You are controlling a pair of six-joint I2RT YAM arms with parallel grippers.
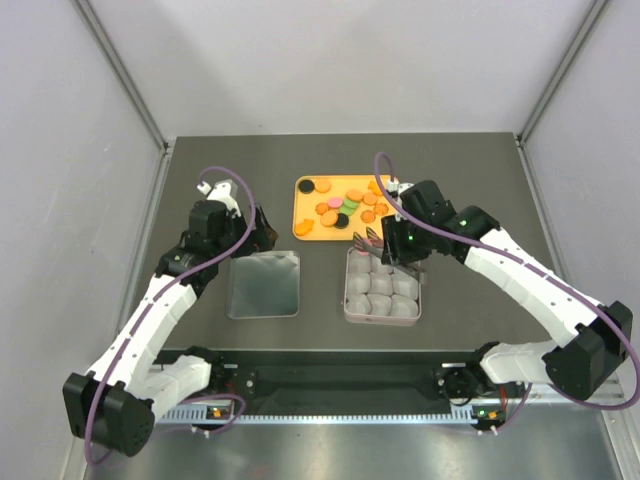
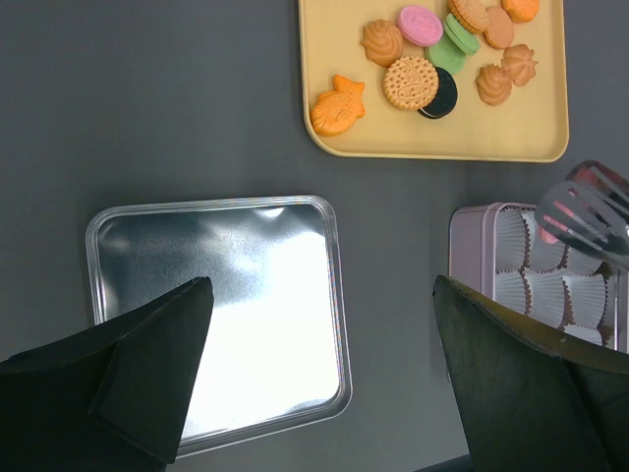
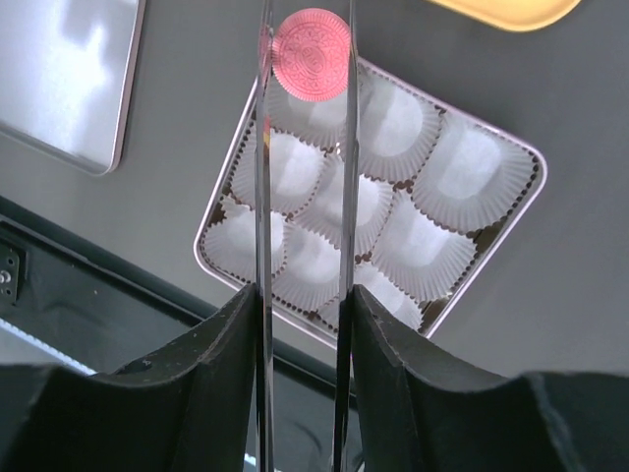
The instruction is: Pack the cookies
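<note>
Several cookies point(image 1: 345, 208), orange, pink, green and black, lie on a yellow tray point(image 1: 305, 232). My right gripper point(image 3: 300, 300) is shut on metal tongs point(image 3: 261, 197), whose tips pinch a pink cookie point(image 3: 312, 41). That cookie hangs over a corner cup of the pink square tin point(image 3: 511, 236), which is lined with empty white paper cups. In the top view the right gripper point(image 1: 400, 245) sits over the tin's point(image 1: 383, 288) far edge. My left gripper point(image 2: 324, 295) stands open with nothing in it, above the far edge of the silver lid point(image 2: 246, 285).
The silver lid point(image 1: 263, 284) lies flat left of the tin. The yellow tray point(image 2: 550, 128) is beyond both, with a fish-shaped cookie point(image 2: 338, 106) near its corner. A black rail runs along the table's near edge.
</note>
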